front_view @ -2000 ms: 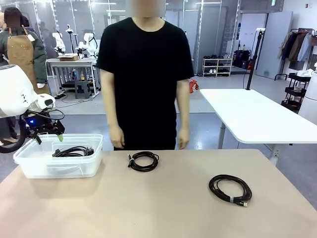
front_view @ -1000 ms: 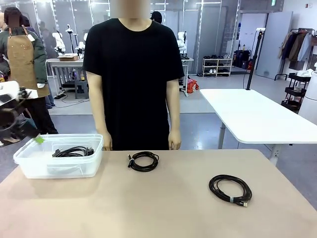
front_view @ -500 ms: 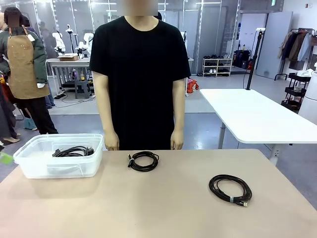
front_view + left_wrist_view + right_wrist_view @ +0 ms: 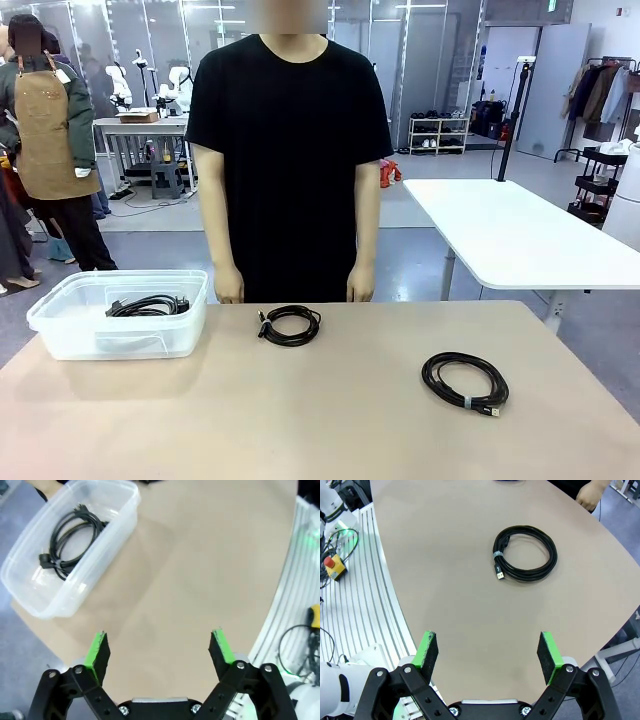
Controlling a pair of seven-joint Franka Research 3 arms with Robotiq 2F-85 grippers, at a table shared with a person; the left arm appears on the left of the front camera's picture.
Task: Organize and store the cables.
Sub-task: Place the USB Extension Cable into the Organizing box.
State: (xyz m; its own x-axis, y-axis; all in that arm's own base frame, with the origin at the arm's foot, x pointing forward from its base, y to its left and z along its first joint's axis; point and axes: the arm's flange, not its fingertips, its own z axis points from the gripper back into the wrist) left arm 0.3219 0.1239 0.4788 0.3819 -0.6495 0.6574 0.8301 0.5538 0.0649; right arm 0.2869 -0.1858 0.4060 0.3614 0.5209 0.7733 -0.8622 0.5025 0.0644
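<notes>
Left arm withdrawn from bin (image 4: 60, 345) at 9 o'clock; stored cable (image 4: 148, 305) lies inside.
Left gripper (image 4: 159, 642), right gripper (image 4: 488, 645): both spread, empty.
Far cable (image 4: 300, 338) at 12 o'clock and near cable (image 4: 470, 400) at 4 o'clock remain on worktop (image 4: 330, 420); two picks judged outstanding.

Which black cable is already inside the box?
The coiled cable in the clear plastic box at the left. The other two lie on the bare table: the middle cable and the right cable.
</notes>
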